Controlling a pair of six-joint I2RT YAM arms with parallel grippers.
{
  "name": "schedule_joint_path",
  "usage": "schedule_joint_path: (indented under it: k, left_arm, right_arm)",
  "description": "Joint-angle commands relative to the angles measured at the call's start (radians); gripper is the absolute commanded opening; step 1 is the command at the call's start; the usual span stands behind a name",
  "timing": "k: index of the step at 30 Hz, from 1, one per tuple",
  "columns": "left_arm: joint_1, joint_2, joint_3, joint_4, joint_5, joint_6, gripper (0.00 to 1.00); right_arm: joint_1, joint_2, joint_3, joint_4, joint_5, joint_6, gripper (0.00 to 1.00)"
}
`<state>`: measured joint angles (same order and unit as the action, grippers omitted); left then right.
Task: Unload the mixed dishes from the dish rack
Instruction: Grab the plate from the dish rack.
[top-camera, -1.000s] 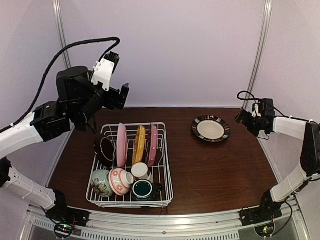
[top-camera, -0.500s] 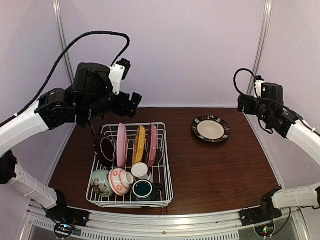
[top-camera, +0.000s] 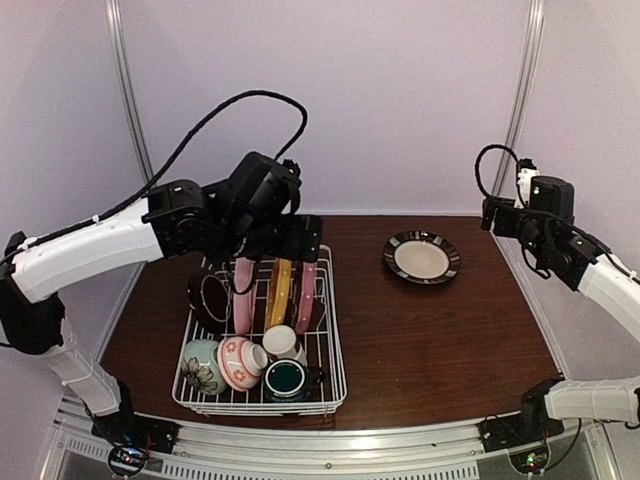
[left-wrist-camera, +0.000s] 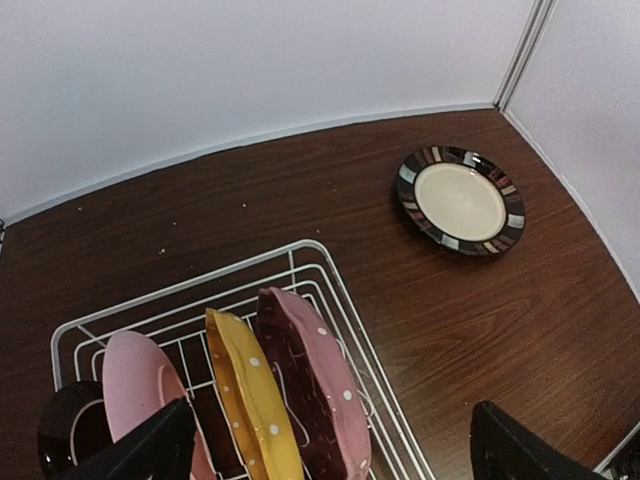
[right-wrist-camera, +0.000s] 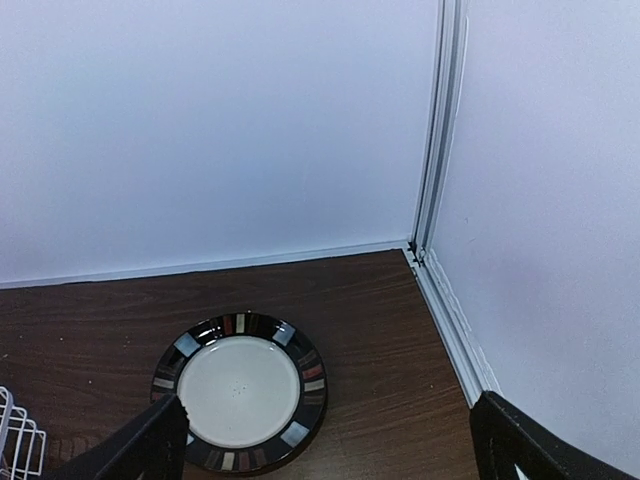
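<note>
The dish rack (top-camera: 338, 345) sits left of centre, its long axis running near to far. Its plates (top-camera: 279, 290) stand on edge, faces left-right. Left gripper (top-camera: 303, 240) hovers above them, right gripper (top-camera: 495, 216) far right; both gape wide, empty.

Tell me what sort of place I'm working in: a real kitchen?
Probably not: it looks like a robot test booth. Plain pale walls meet at metal corner posts, and the dish rack sits on a dark wooden table.

Four plates (left-wrist-camera: 245, 400) stand upright in the dish rack (left-wrist-camera: 346, 302).
</note>
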<state>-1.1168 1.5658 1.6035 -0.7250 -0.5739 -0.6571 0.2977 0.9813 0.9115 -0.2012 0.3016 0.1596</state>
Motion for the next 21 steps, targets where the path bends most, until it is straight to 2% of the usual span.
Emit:
schedule_joint_path:
  k: [1,8,13,21]
  left_arm:
    - [-0.016,0.076,0.076,-0.08,0.002,-0.143,0.97]
    - [-0.016,0.122,0.052,-0.079,0.043,-0.219,0.97]
    - [-0.018,0.136,-0.008,0.002,0.092,-0.219,0.92]
    - [-0.017,0.194,-0.011,-0.025,0.066,-0.254,0.86]
  right_arm:
    - [0.004,0.065,0.062,-0.098,0.059,0.019,1.0]
    - [0.005,0.056,0.037,-0.077,0.029,0.028,1.0]
    - [0.005,0.066,0.036,-0.085,-0.033,0.005,1.0]
    - [0.005,0.119,0.073,-0.143,-0.06,-0.002,1.0]
